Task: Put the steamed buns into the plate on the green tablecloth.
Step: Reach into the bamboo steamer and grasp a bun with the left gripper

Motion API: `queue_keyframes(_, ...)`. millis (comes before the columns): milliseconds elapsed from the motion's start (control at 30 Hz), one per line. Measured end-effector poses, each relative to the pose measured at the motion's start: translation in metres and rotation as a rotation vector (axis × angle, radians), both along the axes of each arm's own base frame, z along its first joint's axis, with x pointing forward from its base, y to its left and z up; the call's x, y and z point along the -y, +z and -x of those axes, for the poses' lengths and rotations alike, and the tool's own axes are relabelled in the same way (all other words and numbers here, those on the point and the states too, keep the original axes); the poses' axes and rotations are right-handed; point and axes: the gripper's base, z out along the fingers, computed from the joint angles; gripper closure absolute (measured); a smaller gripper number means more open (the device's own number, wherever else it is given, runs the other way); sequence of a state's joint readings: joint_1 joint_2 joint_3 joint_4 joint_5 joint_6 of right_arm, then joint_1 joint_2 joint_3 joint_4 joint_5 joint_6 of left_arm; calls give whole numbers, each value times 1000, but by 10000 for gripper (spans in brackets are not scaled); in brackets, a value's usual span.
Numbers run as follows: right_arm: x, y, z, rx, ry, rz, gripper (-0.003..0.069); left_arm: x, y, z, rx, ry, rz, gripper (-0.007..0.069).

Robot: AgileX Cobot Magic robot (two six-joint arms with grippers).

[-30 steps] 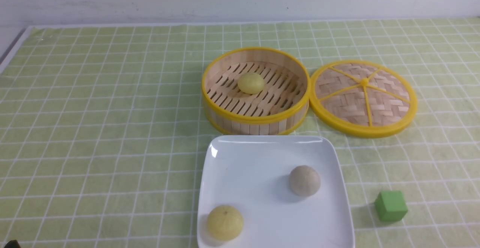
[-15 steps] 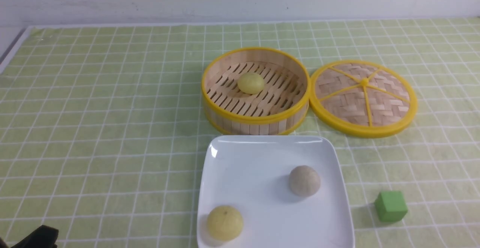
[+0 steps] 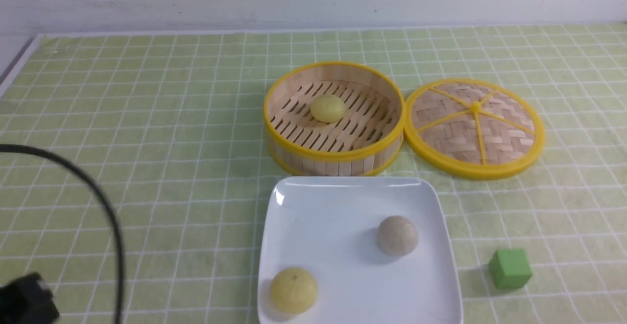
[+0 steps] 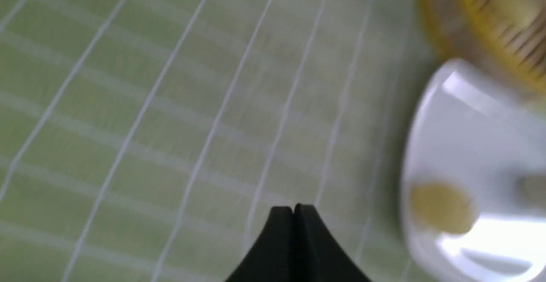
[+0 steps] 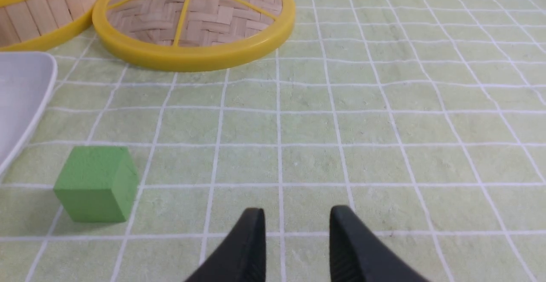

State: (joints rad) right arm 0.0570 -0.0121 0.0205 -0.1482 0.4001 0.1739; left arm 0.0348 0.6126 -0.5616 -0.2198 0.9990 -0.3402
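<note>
The white square plate (image 3: 323,216) lies on the green tablecloth (image 3: 147,142) near the front. One pale yellow bun (image 3: 294,290) and the grey-beige bun (image 3: 397,236) sit on it. The second yellow bun (image 3: 327,108) sits in the bamboo steamer (image 3: 338,155) behind the plate. My left gripper (image 4: 293,208) is shut and empty over bare cloth, to the left of the plate (image 4: 469,124); its view is blurred. My right gripper (image 5: 297,213) is open and empty above the cloth, right of the green cube (image 5: 96,184).
The woven lid (image 3: 474,128) lies right of the steamer. The green cube (image 3: 510,268) sits right of the plate. Part of my left arm (image 3: 24,299) and its black cable (image 3: 110,216) show at the front left.
My left arm has come up into the front view at the bottom left, its cable now arching over the cloth. The buns, plate and steamer have not moved.
</note>
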Motion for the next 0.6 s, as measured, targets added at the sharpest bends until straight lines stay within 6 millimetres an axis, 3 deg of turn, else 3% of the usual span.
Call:
queue_keyframes(33, 0, 0, 0, 0, 0, 0, 419, 0, -2, -5, -42, -27, -15, 622)
queue_keyframes(100, 0, 0, 0, 0, 0, 0, 419, 4, 6, -37, -192, -229, -44, 622)
queue_keyframes(133, 0, 0, 0, 0, 0, 0, 419, 6, 8, -44, -200, -243, -30, 622)
queue_keyframes(200, 0, 0, 0, 0, 0, 0, 419, 16, 20, -81, -172, -384, 44, 622)
queue_keyframes(233, 0, 0, 0, 0, 0, 0, 419, 18, 23, -88, -155, -418, 53, 622)
queue_keyframes(267, 0, 0, 0, 0, 0, 0, 419, 26, 33, -124, -90, -500, 125, 622)
queue_keyframes(300, 0, 0, 0, 0, 0, 0, 419, 26, 33, -124, -85, -508, 119, 622)
queue_keyframes(367, 0, 0, 0, 0, 0, 0, 419, 31, 39, -177, -25, -551, 189, 616)
queue_keyframes(400, 0, 0, 0, 0, 0, 0, 419, 31, 39, -181, -24, -553, 193, 614)
queue_keyframes(433, 0, 0, 0, 0, 0, 0, 419, 34, 38, -207, -10, -560, 210, 594)
queue_keyframes(500, 0, 0, 0, 0, 0, 0, 419, 40, 32, -239, -3, -577, 210, 552)
queue_keyframes(533, 0, 0, 0, 0, 0, 0, 419, 42, 30, -246, -4, -583, 210, 541)
queue_keyframes(567, 0, 0, 0, 0, 0, 0, 419, 58, 22, -273, -13, -626, 211, 481)
queue_keyframes(600, 0, 0, 0, 0, 0, 0, 419, 60, 21, -276, -15, -631, 213, 473)
